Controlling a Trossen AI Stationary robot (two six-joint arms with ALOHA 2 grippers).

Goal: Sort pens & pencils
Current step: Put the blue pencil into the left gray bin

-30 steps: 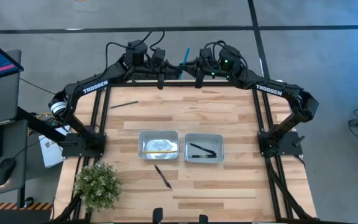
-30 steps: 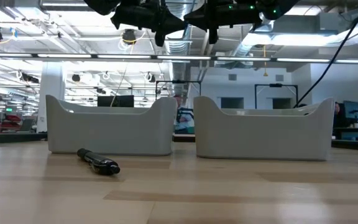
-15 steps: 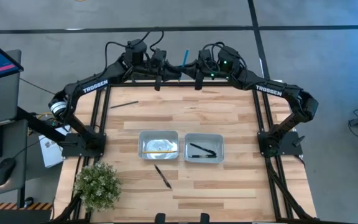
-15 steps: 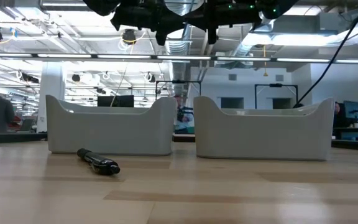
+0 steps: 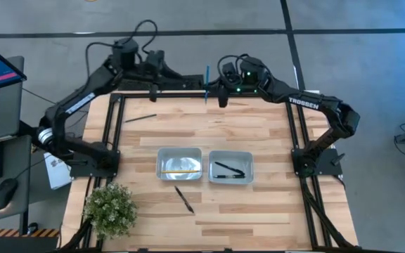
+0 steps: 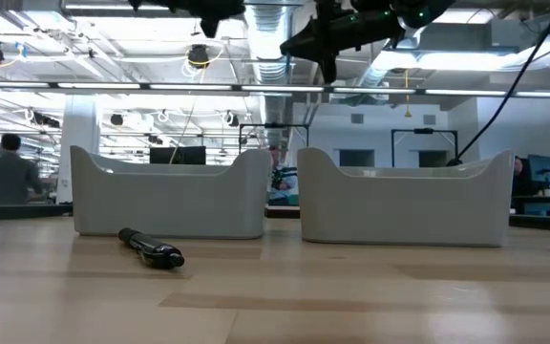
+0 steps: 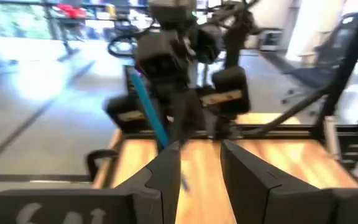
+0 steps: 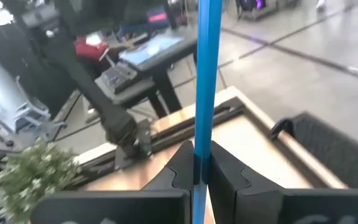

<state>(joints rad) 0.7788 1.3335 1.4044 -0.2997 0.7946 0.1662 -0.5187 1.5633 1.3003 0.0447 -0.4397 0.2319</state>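
Observation:
My right gripper (image 5: 209,86) hovers high over the table's far edge, shut on the light blue pencil (image 8: 207,74), which also shows in the left wrist view (image 7: 149,115). My left gripper (image 7: 197,163) is open and stands apart to the pencil's left (image 5: 164,69). A yellow pencil (image 5: 180,171) lies in the left tray (image 5: 162,156). Black pens (image 5: 228,169) lie in the right tray (image 5: 248,159). One black pen (image 5: 184,199) lies flat on the wood near the trays, also in the low view (image 6: 151,248). A dull dark pencil (image 5: 140,117) lies far left. My right gripper pinches the blue pencil's shaft (image 8: 199,158) between its two fingers. The fingers come level from the table's right and lie across the pencil. A long stretch of the pencil sticks out past them. It is lifted clear, high above the table.
A small potted plant (image 5: 110,208) stands at the near left corner. The two grey trays (image 6: 170,196) (image 6: 404,199) sit side by side mid-table. Bare wood lies near and right of them. A monitor and a mouse sit off the table's left.
My left arm has swung away from the blue pencil toward the table's left along the far edge. The pencil has stayed in my right gripper, which has sunk slightly and turned, so the pencil now shows longer in the high view.

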